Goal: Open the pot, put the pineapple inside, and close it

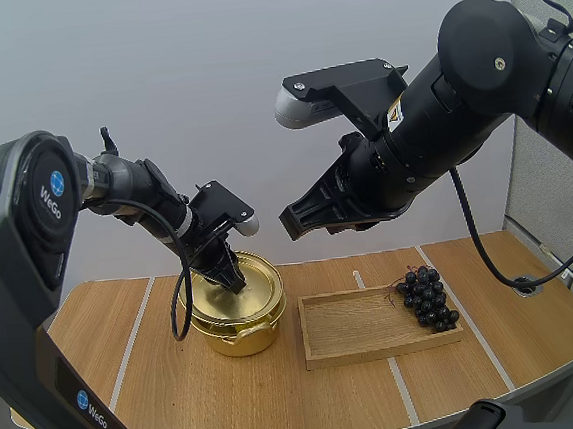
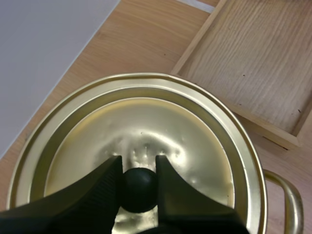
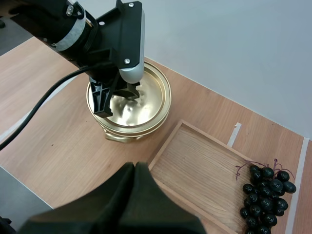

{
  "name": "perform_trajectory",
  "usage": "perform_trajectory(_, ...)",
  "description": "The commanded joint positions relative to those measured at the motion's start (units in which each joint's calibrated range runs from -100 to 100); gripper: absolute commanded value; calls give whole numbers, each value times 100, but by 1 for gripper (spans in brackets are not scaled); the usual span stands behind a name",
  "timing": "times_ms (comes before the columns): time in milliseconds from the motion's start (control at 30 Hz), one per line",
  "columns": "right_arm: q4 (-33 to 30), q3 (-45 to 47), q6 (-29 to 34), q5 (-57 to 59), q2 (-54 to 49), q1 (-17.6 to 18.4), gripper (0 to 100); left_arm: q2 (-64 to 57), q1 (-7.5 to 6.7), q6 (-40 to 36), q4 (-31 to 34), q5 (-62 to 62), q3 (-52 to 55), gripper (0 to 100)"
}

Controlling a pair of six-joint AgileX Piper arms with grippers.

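Note:
A gold pot [image 1: 239, 331] stands on the table left of centre with its gold lid [image 1: 256, 289] held tilted on it. My left gripper [image 1: 234, 277] reaches down onto the lid's centre. In the left wrist view its two black fingers pinch the lid's black knob [image 2: 139, 189] from both sides, so my left gripper [image 2: 139, 176] is shut on the knob. My right gripper [image 1: 299, 223] hangs high above the table between pot and tray, its fingers [image 3: 135, 170] together as one dark wedge with nothing in them. A bunch of dark grapes [image 1: 427, 298] lies at the tray's right end.
A shallow wooden tray [image 1: 352, 331] lies just right of the pot, its left part bare. One pot handle [image 2: 288, 195] points to the front. Bare wooden table runs in front of the pot and along the left side.

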Motion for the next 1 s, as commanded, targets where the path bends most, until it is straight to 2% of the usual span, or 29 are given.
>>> perform_trajectory(0, -31, -82, 10, 0, -33, -24, 0, 100, 4, 69, -195, 51, 11, 0)
perform_trajectory(600, -31, -80, 10, 0, -33, -24, 0, 368, 4, -51, -209, 159, 11, 1)
perform_trajectory(667, -31, -80, 10, 0, -33, -24, 0, 368, 4, -59, -209, 216, 11, 7)
perform_trajectory(767, -31, -80, 10, 0, -33, -24, 0, 368, 4, -59, -209, 306, 11, 25)
perform_trajectory(833, -31, -80, 10, 0, -33, -24, 0, 368, 4, -59, -209, 321, 11, 40)
perform_trajectory(867, -31, -80, 10, 0, -33, -24, 0, 368, 4, -59, -209, 321, 11, 50)
perform_trajectory(900, -31, -80, 10, 0, -33, -24, 0, 368, 4, -83, -209, 321, 11, 56)
perform_trajectory(967, -31, -80, 10, 0, -33, -24, 0, 368, 4, -105, -209, 321, 11, 75)
